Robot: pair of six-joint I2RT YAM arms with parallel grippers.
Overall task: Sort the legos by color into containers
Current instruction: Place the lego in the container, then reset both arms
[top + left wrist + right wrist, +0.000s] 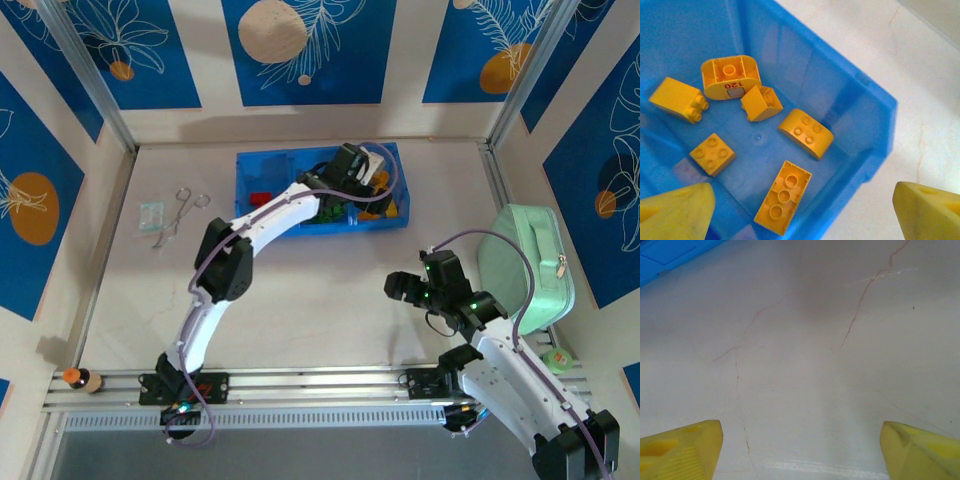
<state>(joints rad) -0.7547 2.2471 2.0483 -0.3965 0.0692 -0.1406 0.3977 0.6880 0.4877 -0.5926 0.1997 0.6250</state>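
Observation:
The blue tray (pixel 262 166) lies at the back of the table with three compartments. Red legos (pixel 262 197) sit in its left one, green legos (pixel 330 212) in the middle, yellow legos (pixel 392 208) on the right. My left gripper (pixel 360 170) hovers open over the right compartment (pixel 840 100), nothing between its fingers (pixel 675 212). Below it lie several yellow bricks: a long upturned one (pixel 784 197), a curved one (pixel 806 132), a square one (pixel 712 153) and a round-ended piece (pixel 731 77). My right gripper (pixel 400 285) (pixel 800 450) is open and empty over bare table.
A mint-green zippered case (pixel 525 265) stands at the right. Metal forceps (pixel 180 210) and a small packet (pixel 150 213) lie left of the tray. A small bottle (pixel 80 380) rests on the front rail. The tray's corner (pixel 665 252) is near the right gripper.

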